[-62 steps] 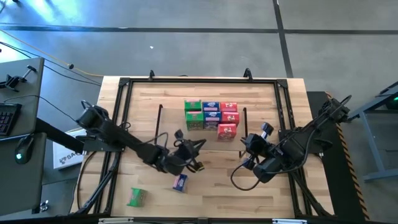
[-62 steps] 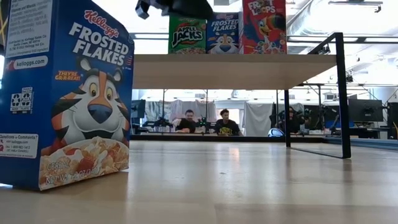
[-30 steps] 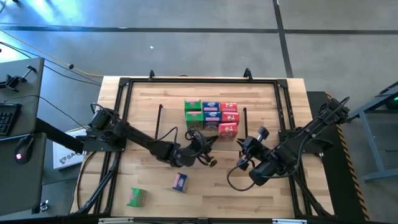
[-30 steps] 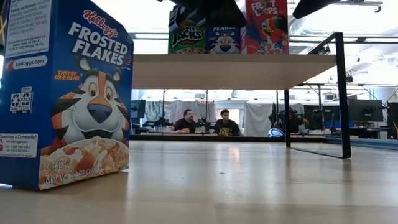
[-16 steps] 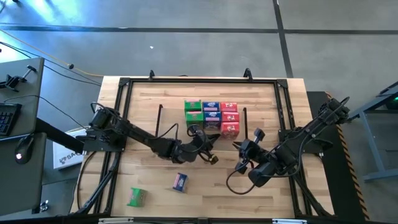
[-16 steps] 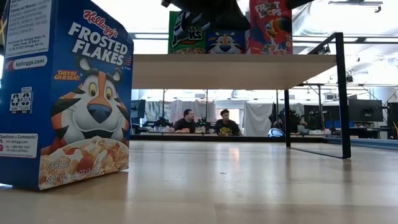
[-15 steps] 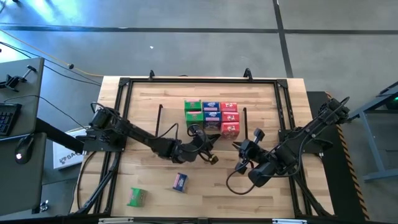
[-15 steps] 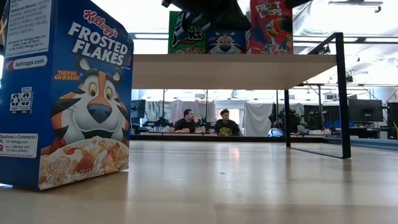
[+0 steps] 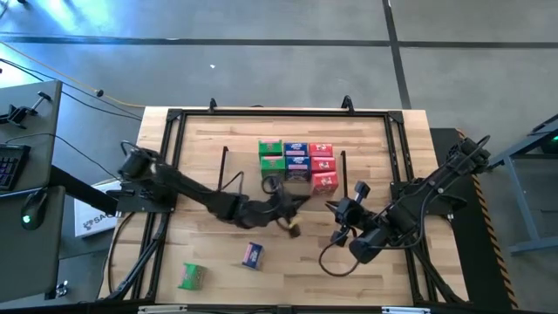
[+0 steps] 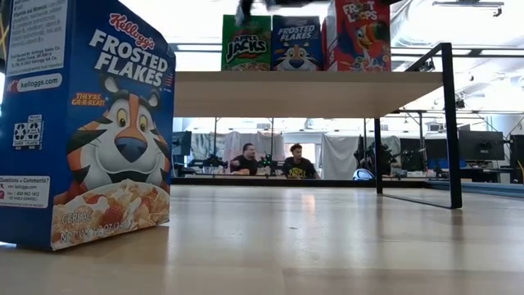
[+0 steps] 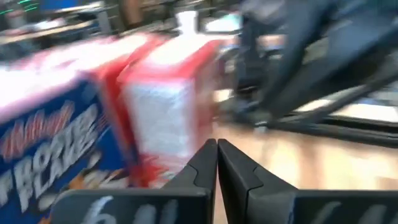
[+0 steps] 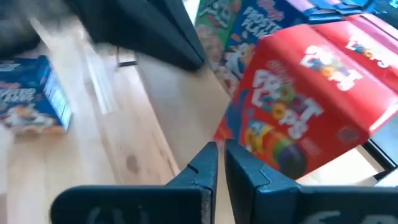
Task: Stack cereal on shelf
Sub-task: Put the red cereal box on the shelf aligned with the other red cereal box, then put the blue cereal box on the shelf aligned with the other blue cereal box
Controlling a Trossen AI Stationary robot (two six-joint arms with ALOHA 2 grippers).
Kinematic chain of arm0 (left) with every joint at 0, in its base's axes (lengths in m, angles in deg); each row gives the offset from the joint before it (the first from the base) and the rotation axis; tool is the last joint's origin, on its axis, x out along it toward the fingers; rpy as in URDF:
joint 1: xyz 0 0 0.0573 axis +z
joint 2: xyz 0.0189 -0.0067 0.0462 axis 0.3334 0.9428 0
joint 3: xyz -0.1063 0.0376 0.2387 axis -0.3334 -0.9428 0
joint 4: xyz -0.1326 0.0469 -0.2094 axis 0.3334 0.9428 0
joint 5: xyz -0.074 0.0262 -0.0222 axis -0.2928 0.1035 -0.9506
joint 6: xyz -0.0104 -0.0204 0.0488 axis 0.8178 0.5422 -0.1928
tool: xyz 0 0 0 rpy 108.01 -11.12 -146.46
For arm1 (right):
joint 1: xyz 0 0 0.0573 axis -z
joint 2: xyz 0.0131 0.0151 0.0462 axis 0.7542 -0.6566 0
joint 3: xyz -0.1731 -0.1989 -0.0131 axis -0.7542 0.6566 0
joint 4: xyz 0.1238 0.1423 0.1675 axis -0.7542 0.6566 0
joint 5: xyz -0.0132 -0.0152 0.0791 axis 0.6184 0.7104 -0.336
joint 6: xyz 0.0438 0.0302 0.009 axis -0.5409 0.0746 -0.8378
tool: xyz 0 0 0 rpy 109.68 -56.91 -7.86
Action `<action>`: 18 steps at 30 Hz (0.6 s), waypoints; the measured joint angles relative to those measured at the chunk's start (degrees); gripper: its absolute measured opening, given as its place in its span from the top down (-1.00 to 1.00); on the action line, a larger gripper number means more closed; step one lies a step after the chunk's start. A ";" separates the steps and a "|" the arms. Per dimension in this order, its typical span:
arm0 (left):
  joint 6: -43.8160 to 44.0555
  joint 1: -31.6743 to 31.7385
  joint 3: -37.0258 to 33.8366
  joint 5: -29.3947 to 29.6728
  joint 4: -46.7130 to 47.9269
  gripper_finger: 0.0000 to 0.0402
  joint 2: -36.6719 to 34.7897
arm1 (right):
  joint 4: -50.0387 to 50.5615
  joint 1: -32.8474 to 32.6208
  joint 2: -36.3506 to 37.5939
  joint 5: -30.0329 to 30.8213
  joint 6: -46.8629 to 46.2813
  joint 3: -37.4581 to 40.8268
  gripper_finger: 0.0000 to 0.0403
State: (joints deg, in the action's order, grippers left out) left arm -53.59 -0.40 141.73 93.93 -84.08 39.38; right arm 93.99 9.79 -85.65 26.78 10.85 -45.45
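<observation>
Several cereal boxes stand on the shelf point(image 9: 228, 166) in green, blue and red columns. The nearest red box point(image 9: 324, 182) stands at the front of the red column point(image 12: 311, 93). A blue box point(image 9: 252, 254) and a green box point(image 9: 191, 276) lie on the table near its near edge. My left gripper point(image 9: 292, 220) is shut and hovers just in front of the stacked boxes point(image 11: 216, 144), facing the red box point(image 11: 165, 106). My right gripper point(image 9: 334, 209) is shut too point(image 12: 221, 148), close to the near right side of that red box, with a small gap between them.
The black table-edge frame point(image 9: 174, 157) runs round the tabletop. In the low view the blue box point(image 10: 86, 123) fills the near left, and the shelf board point(image 10: 303, 92) carries green point(image 10: 246, 43), blue point(image 10: 295, 43) and red point(image 10: 356, 34) boxes. People sit in the room behind.
My left gripper reached in against the boxes on the shelf, then drew back toward the near edge. The nearest red box slid a little toward the table's right. My right gripper crept slightly toward the near left.
</observation>
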 joint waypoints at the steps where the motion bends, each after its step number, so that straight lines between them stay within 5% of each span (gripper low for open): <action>1: -0.57 -0.82 0.03 -0.87 1.09 0.98 -1.54 | 0.17 -0.44 0.03 -0.06 0.43 0.02 0.92; 8: 8.51 -6.36 0.04 -8.81 24.44 0.98 -14.72 | -10.25 -2.68 0.10 -1.27 2.57 4.78 0.99; 18: 46.51 -13.94 0.09 -20.27 56.05 0.80 -20.82 | -24.23 -2.78 0.10 -3.52 13.22 8.50 0.99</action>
State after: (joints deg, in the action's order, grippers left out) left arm -7.08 -14.34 141.82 73.66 -28.03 18.56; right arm 69.76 7.01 -85.56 23.27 24.07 -36.95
